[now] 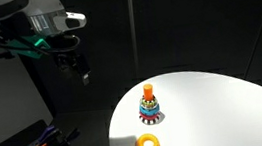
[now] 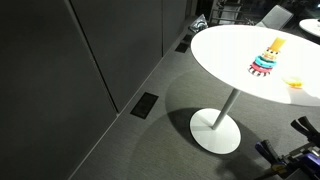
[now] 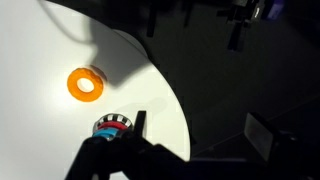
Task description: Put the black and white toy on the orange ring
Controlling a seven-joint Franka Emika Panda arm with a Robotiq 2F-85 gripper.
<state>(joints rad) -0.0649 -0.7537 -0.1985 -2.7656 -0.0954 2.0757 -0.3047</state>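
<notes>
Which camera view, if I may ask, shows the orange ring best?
The wrist view: the orange ring lies flat on the white table, large, its centre hole plain. In an exterior view the ring is small, by the table edge; in an exterior view the ring is only a tiny yellowish smudge.

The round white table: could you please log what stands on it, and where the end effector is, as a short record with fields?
table: round, white, on a single pedestal foot
stacking toy: upright, red and blue rings with an orange peg on top
orange ring: flat on the table, beside the stacking toy and apart from it, hole empty
black and white toy: not told apart as a separate piece; it may sit on the stack
end effector: raised, off to the side of the table, holding nothing visible; jaws open
task status: nothing on the ring yet
</notes>
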